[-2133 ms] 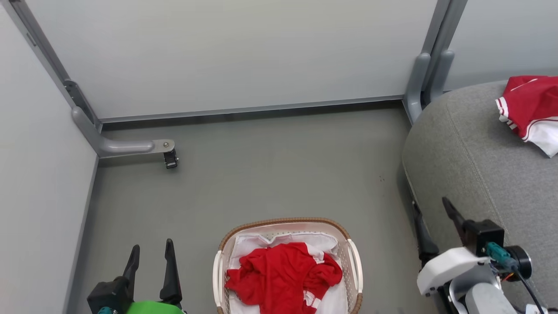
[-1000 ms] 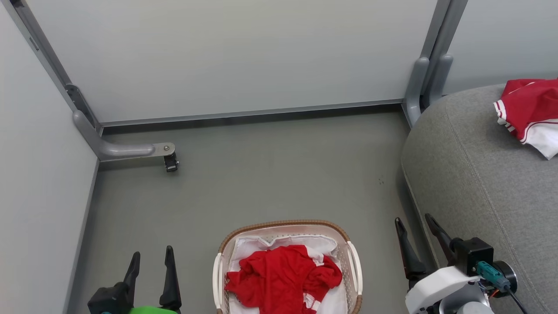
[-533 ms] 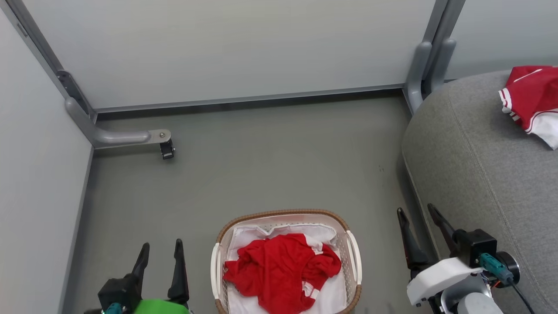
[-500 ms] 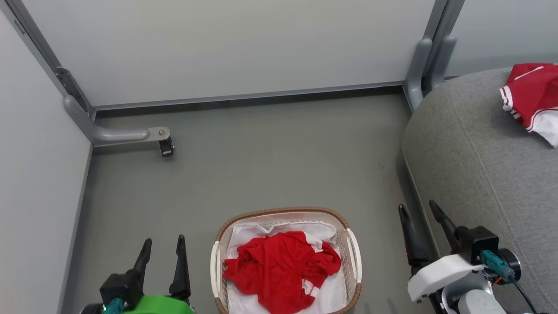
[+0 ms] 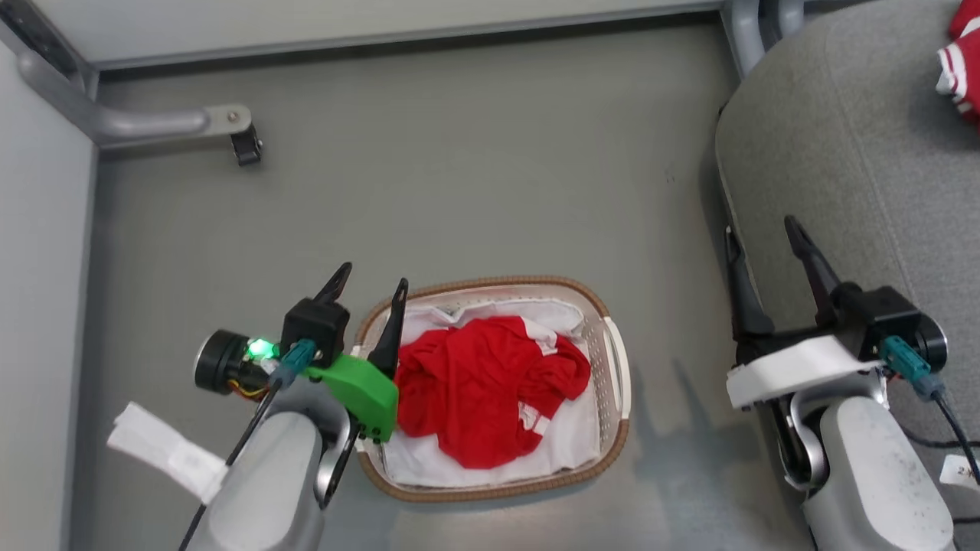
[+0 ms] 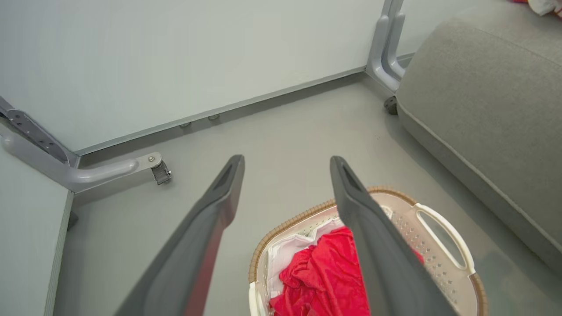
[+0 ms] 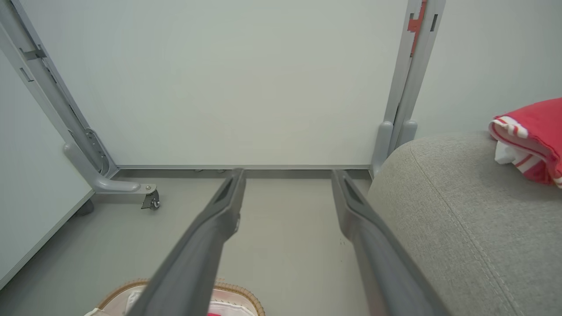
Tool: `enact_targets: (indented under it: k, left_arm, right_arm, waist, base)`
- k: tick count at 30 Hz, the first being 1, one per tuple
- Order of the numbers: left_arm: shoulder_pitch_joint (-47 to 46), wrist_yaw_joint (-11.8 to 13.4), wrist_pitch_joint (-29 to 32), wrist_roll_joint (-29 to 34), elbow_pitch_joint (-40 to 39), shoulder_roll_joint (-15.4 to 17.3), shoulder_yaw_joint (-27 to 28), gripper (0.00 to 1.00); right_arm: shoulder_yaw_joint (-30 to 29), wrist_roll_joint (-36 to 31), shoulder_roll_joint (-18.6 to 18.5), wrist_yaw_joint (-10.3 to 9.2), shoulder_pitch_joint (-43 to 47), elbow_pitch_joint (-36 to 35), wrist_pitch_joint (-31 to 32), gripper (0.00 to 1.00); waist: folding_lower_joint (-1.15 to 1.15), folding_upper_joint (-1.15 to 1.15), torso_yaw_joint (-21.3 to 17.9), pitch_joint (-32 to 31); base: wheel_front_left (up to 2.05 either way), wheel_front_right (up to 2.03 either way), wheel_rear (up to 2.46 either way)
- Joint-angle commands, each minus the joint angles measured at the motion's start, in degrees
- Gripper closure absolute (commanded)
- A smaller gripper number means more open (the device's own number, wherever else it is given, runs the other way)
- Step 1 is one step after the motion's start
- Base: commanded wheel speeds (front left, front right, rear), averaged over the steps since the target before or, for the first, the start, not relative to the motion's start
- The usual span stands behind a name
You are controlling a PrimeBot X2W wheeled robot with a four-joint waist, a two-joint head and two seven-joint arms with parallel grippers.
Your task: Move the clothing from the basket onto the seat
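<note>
The basket (image 5: pixel 612 451) stands on the grey floor, lined with white cloth. The red clothing (image 5: pixel 482 390) lies crumpled in it, with white striped trim showing. My left gripper (image 5: pixel 373 277) hangs open above the basket's left rim, nothing between its fingers; its wrist view looks past the open gripper (image 6: pixel 287 159) down on the basket (image 6: pixel 443 237) and the clothing (image 6: pixel 320 276). My right gripper (image 5: pixel 759 226) stands open and empty beside the front edge of the grey seat (image 5: pixel 842 153). Another red-and-white garment (image 7: pixel 531 136) lies on the seat (image 7: pixel 461 219).
Pale partition walls close off the far side and the left. A grey frame foot with a caster (image 5: pixel 245 145) juts onto the floor at far left, and a grey post (image 5: pixel 754 23) stands by the seat's far corner. Open floor lies beyond the basket.
The head camera has tilted down. My left gripper has moved right from beside the basket to over its left rim. The right gripper stays by the seat's edge.
</note>
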Motion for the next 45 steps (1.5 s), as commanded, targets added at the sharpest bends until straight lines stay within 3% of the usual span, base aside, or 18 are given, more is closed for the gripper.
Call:
enact_targets:
  k: [1, 8, 17, 28, 33, 38, 39, 43, 45]
  left_arm:
    - [-2.69, -0.25, 0.59, 1.1, 2.05, 0.67, -0.99, 0.0]
    - [-11.2, -0.87, 2.56, 2.44, 14.49, -0.24, -7.82, 0.0]
    - [-19.59, -0.94, 3.92, 4.59, 26.65, 1.15, -14.56, 0.0]
    - [-27.37, 3.64, 5.89, 5.85, 35.83, 3.64, -14.7, 0.0]
    - [-29.18, 6.96, 6.89, 6.03, 38.5, 4.0, -14.76, 0.0]
    - [-29.89, 7.67, 9.35, 5.5, 40.59, 3.46, -15.1, 0.0]
    - [-30.04, 7.69, 9.65, 5.48, 40.82, 3.41, -15.14, 0.05]
    - [-30.28, 7.24, 9.7, 5.04, 41.4, 3.36, -15.46, 1.0]
    - [-30.28, 6.73, 8.82, 4.78, 41.43, 3.18, -15.56, 1.0]
  right_arm:
    - [0.37, -0.13, -0.18, -0.06, -1.96, -0.7, -0.28, 0.0]
    - [1.81, 2.83, -0.14, -0.06, -7.28, -3.58, -0.28, 0.0]
    - [3.51, 5.96, -0.13, -0.06, -9.94, -6.05, -0.28, 0.0]
    - [6.02, 7.39, -0.14, -0.06, -12.83, -10.56, -0.28, 0.0]
    - [6.21, 7.65, -0.14, -0.06, -13.01, -12.3, -0.28, 0.0]
    - [6.81, 8.13, -0.15, -0.06, -12.67, -12.97, -0.28, 0.0]
    - [6.9, 8.21, -0.15, -0.06, -12.67, -13.0, -0.28, 0.0]
    - [7.24, 8.41, -0.16, -0.06, -12.85, -13.03, -0.28, 0.0]
    - [7.16, 8.49, -0.16, -0.06, -12.99, -12.75, -0.28, 0.0]
  waist:
    - [0.0, 0.0, -4.17, 10.87]
    - [0.0, 0.0, -8.74, 20.83]
    - [0.0, 0.0, -11.94, 27.87]
    - [0.0, 0.0, -15.38, 33.17]
    - [0.0, 0.0, -15.94, 34.17]
    - [0.0, 0.0, -16.21, 34.56]
    - [0.0, 0.0, -16.25, 34.6]
    - [0.0, 0.0, -16.41, 34.72]
    - [0.0, 0.0, -16.36, 34.61]
  base:
    - [0.0, 0.0, 0.0]
    - [0.0, 0.0, 0.0]
    - [0.0, 0.0, 0.0]
    - [0.0, 0.0, 0.0]
    - [0.0, 0.0, 0.0]
    - [0.0, 0.0, 0.0]
    - [0.0, 0.0, 0.0]
    - [0.0, 0.0, 0.0]
    - [0.0, 0.0, 0.0]
